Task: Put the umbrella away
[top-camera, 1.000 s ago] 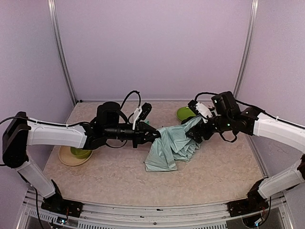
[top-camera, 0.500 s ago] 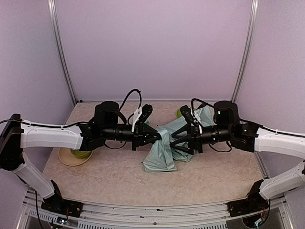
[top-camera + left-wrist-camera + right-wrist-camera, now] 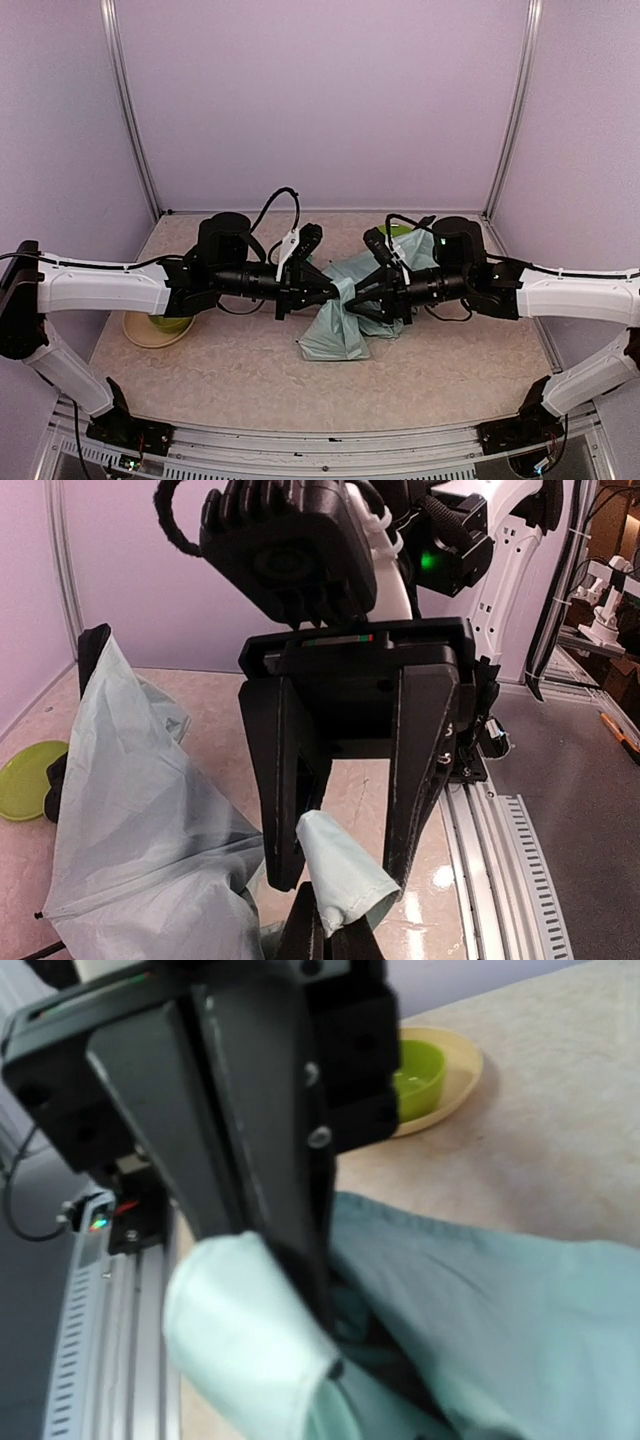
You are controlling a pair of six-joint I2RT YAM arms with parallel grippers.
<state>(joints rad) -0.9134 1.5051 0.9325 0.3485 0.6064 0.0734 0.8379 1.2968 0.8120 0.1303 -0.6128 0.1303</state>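
Right of the tan plate [image 3: 133,331], the left gripper [image 3: 328,286] is clamped on a fabric tab of the umbrella [image 3: 335,335], holding it up. That likely presents it to the right gripper [image 3: 355,297], farther right, whose jaws stand apart around the tab.

There are two robot arms: one left arm [image 3: 100,285] and one right arm [image 3: 580,298]. Each arm carries one gripper, so the grippers are also two: the left gripper [image 3: 330,290] and the right gripper [image 3: 353,297], each with two fingers. There is one umbrella [image 3: 335,330], of pale mint fabric. The plates are two: one beige plate [image 3: 135,332] and one green plate [image 3: 20,778]. There is one green bowl [image 3: 170,321] and one table [image 3: 250,380].
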